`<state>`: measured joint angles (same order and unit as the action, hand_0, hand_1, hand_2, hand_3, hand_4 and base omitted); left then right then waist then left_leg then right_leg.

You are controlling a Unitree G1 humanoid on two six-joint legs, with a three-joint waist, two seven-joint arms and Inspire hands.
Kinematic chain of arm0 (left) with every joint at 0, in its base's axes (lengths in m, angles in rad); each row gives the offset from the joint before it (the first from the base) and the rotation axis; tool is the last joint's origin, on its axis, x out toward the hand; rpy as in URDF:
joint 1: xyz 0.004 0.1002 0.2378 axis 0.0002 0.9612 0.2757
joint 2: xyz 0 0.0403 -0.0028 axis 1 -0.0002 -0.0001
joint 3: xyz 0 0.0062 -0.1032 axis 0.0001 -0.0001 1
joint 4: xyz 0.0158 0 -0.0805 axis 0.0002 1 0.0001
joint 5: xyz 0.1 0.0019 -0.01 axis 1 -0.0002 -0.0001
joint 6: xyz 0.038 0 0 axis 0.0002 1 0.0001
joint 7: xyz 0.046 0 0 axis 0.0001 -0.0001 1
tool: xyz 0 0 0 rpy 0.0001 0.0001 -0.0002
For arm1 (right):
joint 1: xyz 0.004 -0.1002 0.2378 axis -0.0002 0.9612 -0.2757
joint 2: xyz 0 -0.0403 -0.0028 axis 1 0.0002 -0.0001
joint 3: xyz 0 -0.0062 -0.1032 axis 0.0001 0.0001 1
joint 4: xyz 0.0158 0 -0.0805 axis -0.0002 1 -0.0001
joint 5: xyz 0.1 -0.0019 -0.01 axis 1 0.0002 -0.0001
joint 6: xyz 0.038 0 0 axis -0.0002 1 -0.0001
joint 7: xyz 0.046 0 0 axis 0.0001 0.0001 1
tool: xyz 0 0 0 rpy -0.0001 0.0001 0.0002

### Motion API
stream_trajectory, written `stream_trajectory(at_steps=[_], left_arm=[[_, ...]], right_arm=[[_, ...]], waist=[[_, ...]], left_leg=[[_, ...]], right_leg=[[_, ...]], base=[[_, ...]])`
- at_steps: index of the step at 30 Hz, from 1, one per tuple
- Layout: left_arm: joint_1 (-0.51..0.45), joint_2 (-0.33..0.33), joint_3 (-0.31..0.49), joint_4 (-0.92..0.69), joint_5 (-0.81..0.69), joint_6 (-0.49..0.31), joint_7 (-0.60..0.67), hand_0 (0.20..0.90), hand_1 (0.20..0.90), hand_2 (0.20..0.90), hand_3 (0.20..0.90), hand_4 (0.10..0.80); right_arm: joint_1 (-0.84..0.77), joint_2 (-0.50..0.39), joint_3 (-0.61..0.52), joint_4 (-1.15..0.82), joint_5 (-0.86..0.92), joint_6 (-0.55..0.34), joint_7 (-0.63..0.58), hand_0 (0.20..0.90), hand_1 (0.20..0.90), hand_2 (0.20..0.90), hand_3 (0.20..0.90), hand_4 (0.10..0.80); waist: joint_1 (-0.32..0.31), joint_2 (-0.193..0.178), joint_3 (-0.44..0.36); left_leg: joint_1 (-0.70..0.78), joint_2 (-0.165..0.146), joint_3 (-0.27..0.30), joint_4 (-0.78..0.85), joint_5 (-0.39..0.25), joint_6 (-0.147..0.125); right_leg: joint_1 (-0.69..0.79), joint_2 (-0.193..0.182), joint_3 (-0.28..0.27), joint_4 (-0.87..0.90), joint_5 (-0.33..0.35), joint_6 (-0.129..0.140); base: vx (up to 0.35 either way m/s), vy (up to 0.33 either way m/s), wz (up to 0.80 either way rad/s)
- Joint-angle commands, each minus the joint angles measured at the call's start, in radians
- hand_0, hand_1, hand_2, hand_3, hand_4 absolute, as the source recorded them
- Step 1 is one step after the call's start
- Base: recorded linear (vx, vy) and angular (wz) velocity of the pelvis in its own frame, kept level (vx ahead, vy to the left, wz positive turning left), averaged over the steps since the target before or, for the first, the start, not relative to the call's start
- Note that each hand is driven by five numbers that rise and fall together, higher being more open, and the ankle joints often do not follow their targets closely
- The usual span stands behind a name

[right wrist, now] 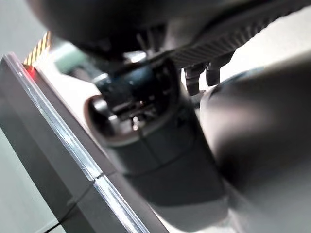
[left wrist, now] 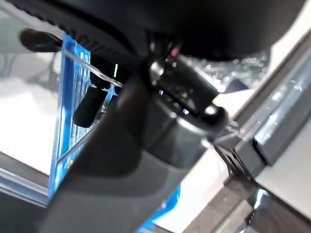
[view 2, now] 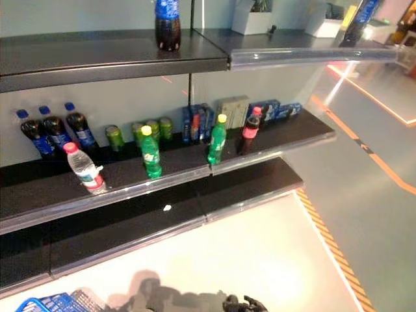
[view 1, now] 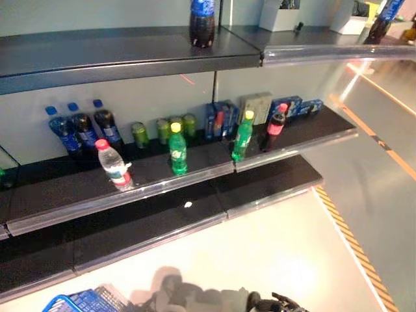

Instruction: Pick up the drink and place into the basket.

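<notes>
A dark, glossy middle shelf (view 1: 58,195) carries the drinks. Near its front edge stands a clear plastic water bottle with a red cap (view 1: 114,164), tilted a little. To its right stand a green plastic soda bottle with a yellow cap (view 1: 177,149), a second green bottle with a yellow cap (view 1: 243,135), and a dark cola bottle with a red cap (view 1: 274,131).

Against the back wall stand three dark cola bottles with blue caps (view 1: 83,128), a row of green drink cans (view 1: 164,129) and blue cartons (view 1: 221,119).

On the upper shelf (view 1: 97,55) stand two dark cola bottles with blue labels (view 1: 202,23).

The blue plastic mesh basket (view 1: 81,301) sits low at the left of the eye views, over the pale floor (view 1: 273,247), well apart from the bottles; no drink shows in the part of it that is visible.

The left hand (left wrist: 92,104) shows in its wrist view as dark fingers close against the basket's blue bars; they grip it. The right hand (view 1: 279,303) shows as dark fingers at the bottom edge of the eye view; how far it is open cannot be told.
</notes>
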<state>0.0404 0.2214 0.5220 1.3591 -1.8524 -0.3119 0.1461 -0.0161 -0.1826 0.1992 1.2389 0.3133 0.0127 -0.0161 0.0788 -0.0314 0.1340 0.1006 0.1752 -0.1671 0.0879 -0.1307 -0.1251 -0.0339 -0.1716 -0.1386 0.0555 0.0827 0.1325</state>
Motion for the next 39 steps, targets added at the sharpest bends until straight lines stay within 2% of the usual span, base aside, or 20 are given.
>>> stream_trajectory(at_steps=[1, 3, 5, 6, 7, 9, 15, 18, 20, 22, 24, 25, 27, 30, 32, 33, 35, 36, 37, 39], left_arm=[[0.040, 0.064, 0.019, 0.020, 0.006, -0.137, -0.069, 0.300, 0.300, 0.300, 0.200, 0.100], [0.048, 0.044, 0.015, 0.021, 0.020, -0.129, -0.059, 0.300, 0.300, 0.300, 0.200, 0.100], [0.052, 0.034, 0.020, 0.033, 0.067, -0.107, -0.082, 0.300, 0.300, 0.300, 0.200, 0.100], [0.050, 0.035, 0.011, 0.033, 0.082, -0.103, -0.070, 0.300, 0.300, 0.300, 0.200, 0.100], [0.053, 0.035, 0.009, 0.033, 0.084, -0.100, -0.067, 0.300, 0.300, 0.300, 0.200, 0.100], [0.064, 0.031, 0.009, 0.033, 0.089, -0.097, -0.056, 0.300, 0.300, 0.300, 0.200, 0.100], [0.073, 0.029, 0.056, 0.047, 0.134, -0.098, -0.084, 0.300, 0.300, 0.300, 0.200, 0.100], [0.059, 0.026, 0.057, 0.041, 0.147, -0.114, -0.091, 0.300, 0.300, 0.300, 0.200, 0.100], [0.055, 0.024, 0.057, 0.037, 0.146, -0.133, -0.075, 0.300, 0.300, 0.300, 0.200, 0.100], [0.042, 0.030, 0.068, 0.036, 0.153, -0.149, -0.058, 0.300, 0.300, 0.300, 0.200, 0.100], [0.032, 0.042, 0.069, 0.033, 0.180, -0.146, -0.052, 0.300, 0.300, 0.300, 0.200, 0.100], [0.031, 0.047, 0.064, 0.030, 0.185, -0.144, -0.048, 0.300, 0.300, 0.300, 0.200, 0.100], [0.029, 0.052, 0.055, 0.022, 0.186, -0.141, -0.047, 0.300, 0.300, 0.300, 0.200, 0.100], [-0.010, 0.060, -0.011, 0.004, 0.154, -0.151, -0.061, 0.300, 0.300, 0.300, 0.200, 0.100], [-0.060, 0.072, -0.090, -0.024, 0.108, -0.163, -0.040, 0.300, 0.300, 0.300, 0.200, 0.100], [-0.072, 0.070, -0.103, -0.038, 0.107, -0.169, -0.032, 0.300, 0.300, 0.300, 0.200, 0.100], [-0.086, 0.060, -0.127, -0.090, 0.104, -0.191, -0.007, 0.300, 0.300, 0.300, 0.200, 0.100], [-0.085, 0.057, -0.133, -0.099, 0.102, -0.196, -0.001, 0.300, 0.300, 0.300, 0.200, 0.100], [-0.082, 0.052, -0.146, -0.122, 0.093, -0.208, 0.008, 0.300, 0.300, 0.300, 0.200, 0.100], [-0.074, 0.034, -0.156, -0.140, 0.102, -0.230, 0.007, 0.300, 0.300, 0.300, 0.200, 0.100]], right_arm=[[-0.015, -0.021, 0.031, 0.000, -0.003, 0.027, 0.007, 0.900, 0.900, 0.900, 0.900, 0.800], [-0.016, -0.031, 0.038, 0.002, 0.017, 0.024, 0.007, 0.900, 0.900, 0.900, 0.900, 0.800], [-0.022, -0.039, 0.023, 0.009, 0.052, 0.025, 0.006, 0.900, 0.900, 0.900, 0.900, 0.800], [-0.025, -0.044, 0.017, 0.012, 0.068, 0.019, 0.006, 0.900, 0.900, 0.900, 0.900, 0.800], [-0.026, -0.047, 0.016, 0.013, 0.071, 0.018, 0.006, 0.900, 0.900, 0.900, 0.900, 0.800], [-0.040, -0.057, 0.012, 0.012, 0.064, 0.023, 0.011, 0.900, 0.900, 0.900, 0.900, 0.800], [-0.049, -0.046, 0.017, 0.016, 0.039, 0.031, 0.005, 0.900, 0.900, 0.900, 0.900, 0.800], [-0.043, -0.024, 0.036, -0.001, 0.018, 0.032, -0.004, 0.900, 0.900, 0.900, 0.900, 0.800], [-0.044, -0.011, 0.050, -0.007, 0.017, 0.036, -0.009, 0.900, 0.900, 0.900, 0.900, 0.800], [-0.037, 0.011, 0.057, -0.008, 0.029, 0.041, -0.015, 0.900, 0.900, 0.900, 0.900, 0.800], [-0.017, 0.024, 0.051, -0.008, 0.017, 0.023, -0.004, 0.900, 0.900, 0.900, 0.900, 0.800], [-0.006, 0.026, 0.049, -0.012, 0.011, 0.016, -0.001, 0.900, 0.900, 0.900, 0.900, 0.800], [0.006, 0.028, 0.048, -0.012, 0.013, 0.015, -0.005, 0.900, 0.900, 0.900, 0.900, 0.800], [0.016, 0.020, 0.044, 0.004, 0.028, -0.010, -0.007, 0.900, 0.900, 0.900, 0.900, 0.800], [0.000, 0.013, 0.063, 0.007, 0.044, -0.045, -0.013, 0.900, 0.900, 0.900, 0.900, 0.800], [-0.007, 0.009, 0.069, 0.003, 0.060, -0.047, -0.018, 0.900, 0.900, 0.900, 0.900, 0.800], [-0.030, -0.005, 0.078, -0.018, 0.069, -0.039, -0.012, 0.900, 0.900, 0.900, 0.900, 0.800], [-0.037, -0.006, 0.081, -0.021, 0.072, -0.034, -0.013, 0.900, 0.900, 0.900, 0.900, 0.800], [-0.052, -0.005, 0.089, -0.029, 0.072, -0.023, -0.008, 0.900, 0.900, 0.900, 0.900, 0.800], [-0.063, -0.008, 0.105, -0.046, 0.081, -0.010, 0.002, 0.900, 0.900, 0.900, 0.900, 0.800]], waist=[[0.008, -0.052, 0.023], [0.027, -0.064, 0.031], [0.039, -0.080, 0.048], [0.046, -0.083, 0.053], [0.052, -0.077, 0.056], [0.070, -0.061, 0.059], [0.104, -0.026, 0.043], [0.120, -0.020, 0.044], [0.125, -0.027, 0.044], [0.127, -0.042, 0.040], [0.114, -0.043, 0.037], [0.107, -0.028, 0.035], [0.086, -0.020, 0.035], [0.045, -0.012, 0.043], [0.012, -0.003, 0.067], [0.000, -0.003, 0.073], [-0.026, -0.016, 0.089], [-0.031, -0.015, 0.092], [-0.035, -0.014, 0.095], [-0.022, -0.023, 0.088]], left_leg=[[0.073, -0.035, 0.051, 0.056, -0.044, 0.044], [-0.006, -0.007, 0.064, 0.162, 0.066, 0.038], [-0.111, -0.014, 0.134, 0.273, 0.108, 0.065], [-0.148, -0.039, 0.193, 0.291, 0.091, 0.079], [-0.151, -0.058, 0.202, 0.292, 0.068, 0.084], [-0.166, -0.143, 0.244, 0.243, 0.051, 0.093], [-0.207, -0.266, 0.314, 0.046, 0.125, 0.101], [-0.275, -0.278, 0.406, 0.048, 0.164, 0.108], [-0.275, -0.280, 0.383, 0.068, 0.137, 0.130], [-0.256, -0.296, 0.344, 0.074, 0.112, 0.164], [-0.213, -0.289, 0.327, 0.055, 0.092, 0.203], [-0.194, -0.268, 0.306, 0.046, 0.094, 0.208], [-0.171, -0.252, 0.299, 0.043, 0.086, 0.209], [-0.144, -0.228, 0.258, 0.057, 0.071, 0.183], [-0.121, -0.201, 0.200, 0.042, 0.058, 0.151], [-0.115, -0.190, 0.183, 0.042, 0.047, 0.140], [-0.085, -0.154, 0.160, 0.038, 0.004, 0.100], [-0.073, -0.139, 0.153, 0.035, -0.003, 0.094], [-0.053, -0.098, 0.139, 0.025, -0.006, 0.078], [-0.059, -0.040, 0.149, 0.015, 0.026, 0.053]], right_leg=[[-0.057, -0.052, 0.026, 0.052, -0.007, 0.047], [-0.024, -0.020, -0.011, 0.045, -0.029, 0.010], [0.021, 0.003, -0.058, 0.021, -0.043, -0.024], [0.047, 0.013, -0.109, 0.012, -0.056, -0.039], [0.061, 0.022, -0.120, 0.010, -0.065, -0.040], [0.087, 0.053, -0.150, 0.003, -0.080, -0.045], [0.146, 0.154, -0.153, -0.030, -0.120, -0.063], [0.180, 0.191, -0.161, 0.003, -0.176, -0.080], [0.172, 0.194, -0.153, 0.082, -0.233, -0.087], [0.166, 0.196, -0.135, 0.227, -0.229, -0.058], [0.109, 0.189, -0.115, 0.484, -0.105, 0.014], [0.070, 0.186, -0.107, 0.591, -0.062, 0.033], [0.021, 0.162, -0.082, 0.660, -0.055, 0.037], [-0.026, 0.055, -0.043, 0.498, -0.084, 0.003], [-0.094, -0.054, 0.023, 0.296, -0.024, 0.012], [-0.095, -0.072, 0.035, 0.204, -0.018, 0.018], [-0.121, -0.144, 0.070, -0.006, 0.101, 0.067], [-0.124, -0.148, 0.079, -0.016, 0.118, 0.071], [-0.139, -0.144, 0.107, 0.020, 0.114, 0.079], [-0.097, -0.118, 0.069, 0.039, 0.036, 0.084]], base=[[0.113, -0.533, 0.11], [0.049, -0.521, 0.18], [0.028, -0.526, 0.43], [0.047, -0.397, 0.73], [0.061, -0.346, 0.88], [0.110, -0.224, 0.35], [0.243, -0.183, 0.06], [0.293, -0.175, 0.21], [0.261, -0.121, 0.65], [0.267, -0.092, 0.18], [0.263, -0.049, 0.01], [0.221, -0.053, 0.07], [0.185, -0.117, 0.24], [0.163, -0.292, 0.63], [0.066, -0.455, 0.74], [0.122, -0.576, 0.67], [0.132, -0.551, 0.65], [0.041, -0.511, 0.51], [-0.004, -0.495, 0.46], [-0.013, -0.534, 0.53]])
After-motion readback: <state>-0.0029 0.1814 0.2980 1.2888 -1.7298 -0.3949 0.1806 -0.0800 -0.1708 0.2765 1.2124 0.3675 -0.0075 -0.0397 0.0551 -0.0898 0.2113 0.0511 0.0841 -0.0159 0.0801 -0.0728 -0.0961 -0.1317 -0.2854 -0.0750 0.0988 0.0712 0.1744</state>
